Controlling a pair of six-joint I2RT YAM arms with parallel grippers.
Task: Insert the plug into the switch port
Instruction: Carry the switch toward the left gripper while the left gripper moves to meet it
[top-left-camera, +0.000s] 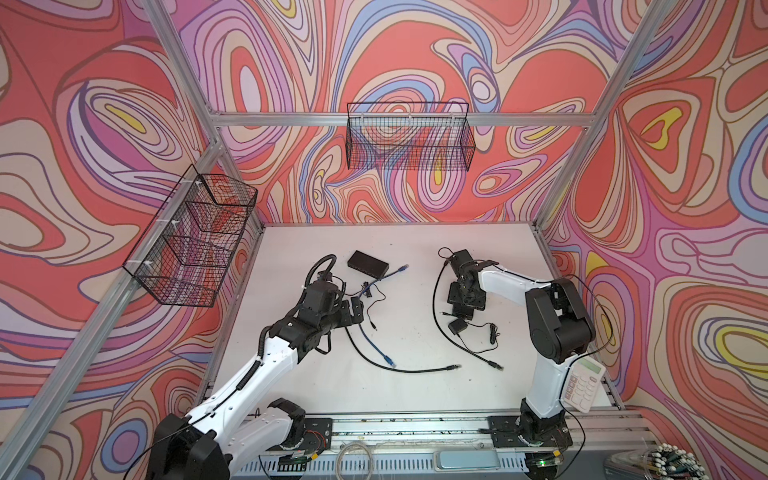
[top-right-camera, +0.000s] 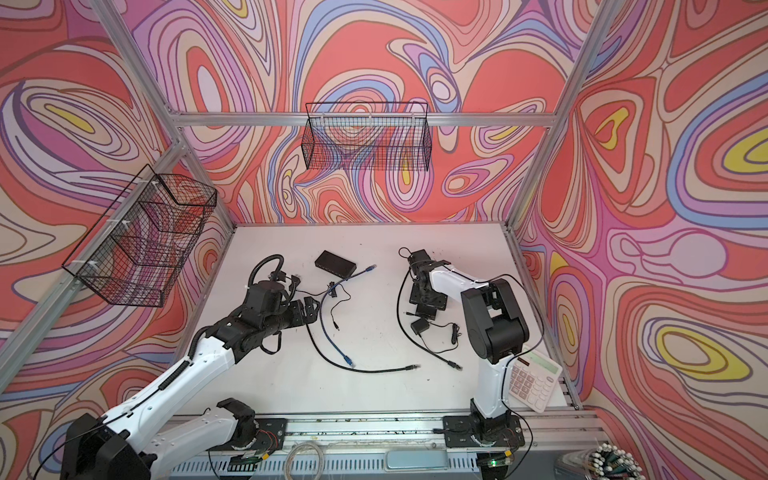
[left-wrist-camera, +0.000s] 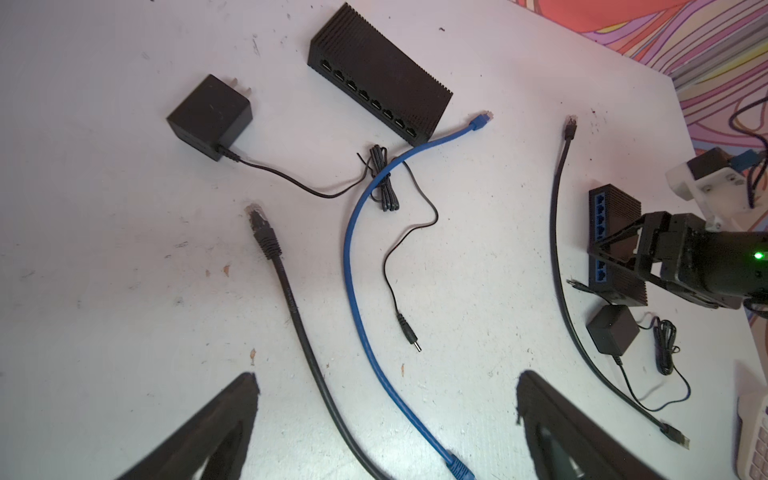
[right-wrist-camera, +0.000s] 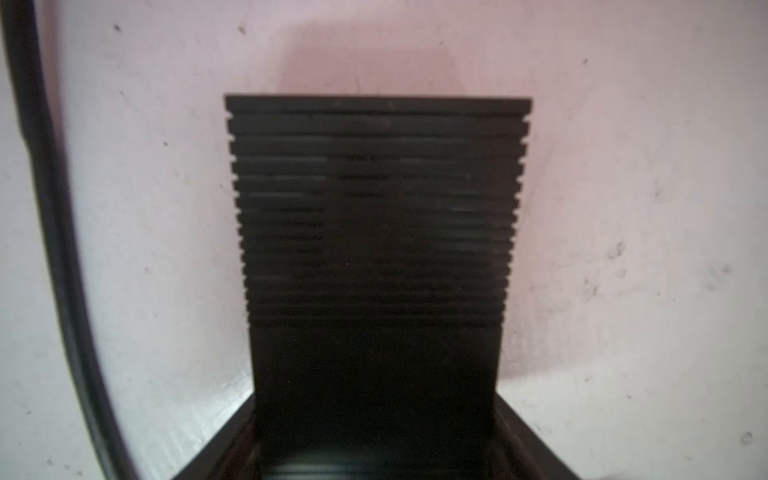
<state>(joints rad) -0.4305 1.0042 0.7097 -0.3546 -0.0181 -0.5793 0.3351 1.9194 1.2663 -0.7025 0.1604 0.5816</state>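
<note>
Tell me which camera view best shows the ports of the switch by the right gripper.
The left wrist view: the small switch shows its blue port row, partly crossed by the right gripper. The right wrist view shows only its ribbed top, blurred. In both top views the gripper hides most of it.

A ribbed black switch (left-wrist-camera: 621, 205), blue ports along one side, is lying flat. A black cable (left-wrist-camera: 552, 232) is curving just beside it, its plug (left-wrist-camera: 570, 126) lying free.
</note>
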